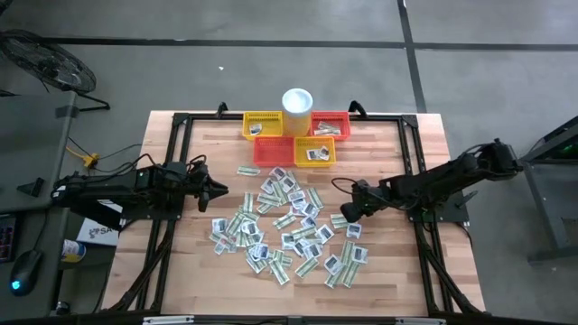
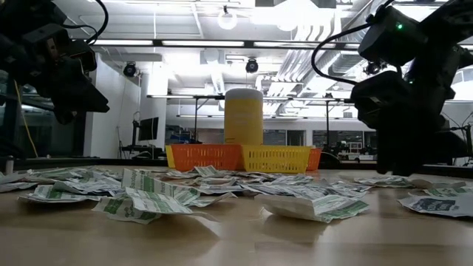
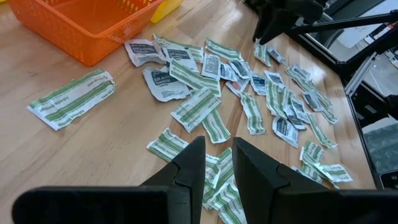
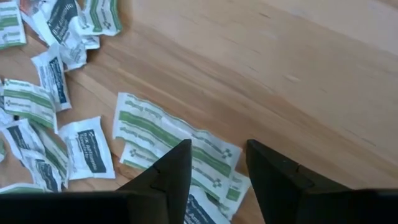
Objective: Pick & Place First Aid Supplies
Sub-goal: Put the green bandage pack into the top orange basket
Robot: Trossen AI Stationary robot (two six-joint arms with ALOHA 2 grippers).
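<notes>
From the high view, the first aid supplies [image 1: 287, 227] lie scattered in a loose heap across the middle of the wooden table [image 1: 415, 271], between the two arms, with the yellow and red-orange baskets [image 1: 293, 138] and a tall yellow container with a white top close beyond it at the far edge; the left gripper [image 1: 217, 190] waits just beside the heap's left margin, and the right gripper [image 1: 343, 213] reaches in over its right margin. In the low view the packets [image 2: 148, 201] show as thin, crinkled sheets whose corners curl up off the wood, so they look very light and limp, likely to slide or lift with a neighbour rather than resist. The left wrist view shows the left gripper [image 3: 216, 163] with its fingers a narrow gap apart and nothing between them, hovering over overlapped green-striped sachets [image 3: 200, 107]. The right wrist view shows the right gripper [image 4: 217, 163] with jaws moderately parted and empty, poised above a long green-and-white sachet [image 4: 171, 134] that lies partly on others at the heap's edge. That sachet probably takes best by pinching across its short width near a raised or free edge, since a flat glossy face offers little purchase and a pinch in the overlap could drag two at once.
</notes>
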